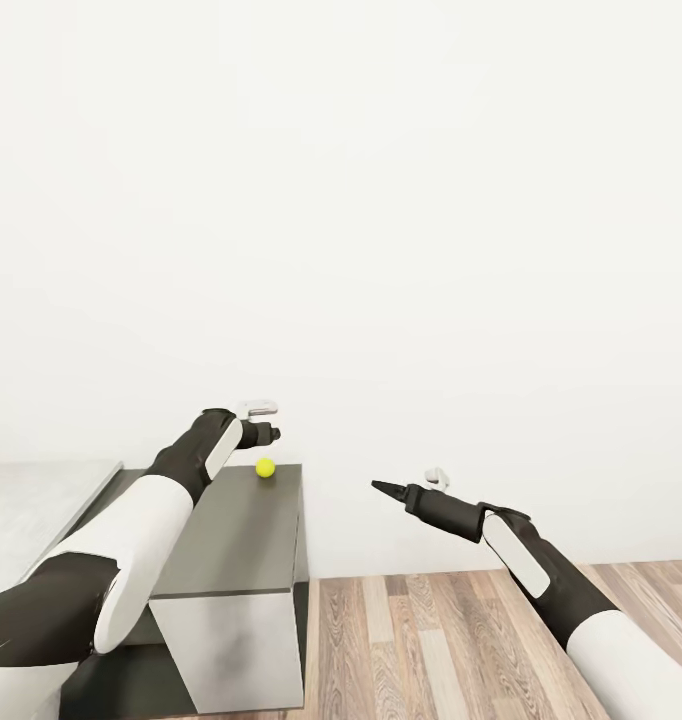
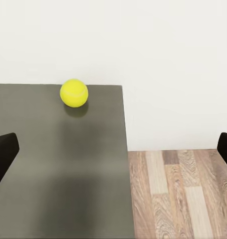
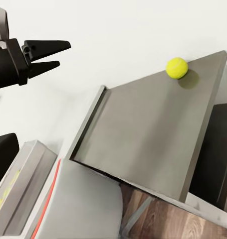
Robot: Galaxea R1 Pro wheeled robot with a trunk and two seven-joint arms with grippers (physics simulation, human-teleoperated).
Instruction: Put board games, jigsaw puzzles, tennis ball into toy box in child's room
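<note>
tennis ball on dark table (far edge); left gripper spread, fingertips cropped; right gripper unclear.

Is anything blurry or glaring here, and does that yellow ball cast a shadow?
Head view: sharp, evenly lit, the white wall nearly featureless, no glare. Left wrist view: the tennis ball leaves a soft dark patch just beneath it on the dark grey table, whose top has a faint sheen. Right wrist view: crisp, the ball's shadow falls to one side.
</note>
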